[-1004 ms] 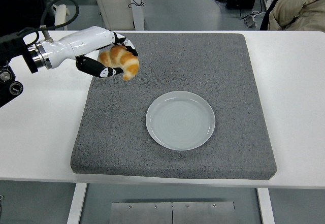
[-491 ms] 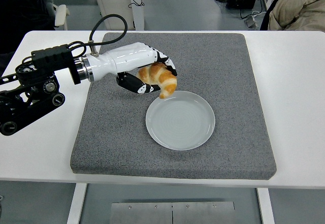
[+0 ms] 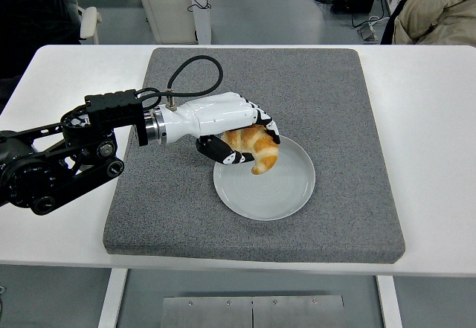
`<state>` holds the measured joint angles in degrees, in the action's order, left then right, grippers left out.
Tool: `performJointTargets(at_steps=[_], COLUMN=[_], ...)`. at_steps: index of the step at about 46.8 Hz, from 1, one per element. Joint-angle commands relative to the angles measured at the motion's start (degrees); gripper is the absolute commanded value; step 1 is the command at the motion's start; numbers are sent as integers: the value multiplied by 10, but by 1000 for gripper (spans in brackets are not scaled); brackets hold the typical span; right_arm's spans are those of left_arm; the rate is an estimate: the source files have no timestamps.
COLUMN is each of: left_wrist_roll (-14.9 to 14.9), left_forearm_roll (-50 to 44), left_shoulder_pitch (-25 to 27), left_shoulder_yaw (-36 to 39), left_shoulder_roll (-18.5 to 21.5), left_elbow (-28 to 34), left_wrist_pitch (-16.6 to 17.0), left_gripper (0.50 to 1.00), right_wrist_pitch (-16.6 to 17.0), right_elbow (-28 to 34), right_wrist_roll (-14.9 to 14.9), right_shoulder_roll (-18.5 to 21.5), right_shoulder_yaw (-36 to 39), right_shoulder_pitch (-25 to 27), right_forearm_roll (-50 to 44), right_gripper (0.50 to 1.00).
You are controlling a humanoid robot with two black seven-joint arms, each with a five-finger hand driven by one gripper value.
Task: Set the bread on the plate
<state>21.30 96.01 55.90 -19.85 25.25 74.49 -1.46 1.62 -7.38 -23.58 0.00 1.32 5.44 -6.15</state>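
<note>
A golden croissant (image 3: 256, 148) is held in my left hand (image 3: 242, 138), whose white and black fingers are curled around it. The hand holds it over the left part of the pale round plate (image 3: 286, 187), which lies on the grey mat (image 3: 349, 120). The croissant's lower tip hangs close to the plate's surface; I cannot tell whether it touches. My left arm comes in from the left edge across the mat. My right arm is out of view.
The grey mat covers the middle of the white table (image 3: 431, 120). A person in a beige sleeve (image 3: 439, 8) sits at the top right, beyond the table. Cables and a table leg show on the floor at the top.
My left hand has carried the croissant from the mat's far left corner rightward and toward the near side, and now holds it over the plate.
</note>
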Motion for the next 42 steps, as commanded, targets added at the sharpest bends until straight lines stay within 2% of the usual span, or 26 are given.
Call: performJointTargets(at_steps=[1,10,33,42], left_wrist_roll=[-1,-1,-5,-18], left_forearm_roll=[3,14,15,15], left_shoulder_pitch=[-4,-7,-19,-20], left_shoulder_yaw=[8,34,38,38], left_shoulder_roll=[-7,-26,-54,-64], left_elbow=[-7,-30,-52,-69], left_wrist_pitch=[1,13,24,24], left_gripper=[545,546,549,554], right_wrist_pitch=[0,0,0,0], right_elbow=[0,0,0,0], right_wrist_roll=[0,0,0,0], right_shoulder_roll=[0,0,0,0], right_shoulder_yaw=[0,0,0,0], right_shoulder_pitch=[0,0,0,0], right_forearm_roll=[0,0,0,0], right_gripper=[1000,1000,1000,1000])
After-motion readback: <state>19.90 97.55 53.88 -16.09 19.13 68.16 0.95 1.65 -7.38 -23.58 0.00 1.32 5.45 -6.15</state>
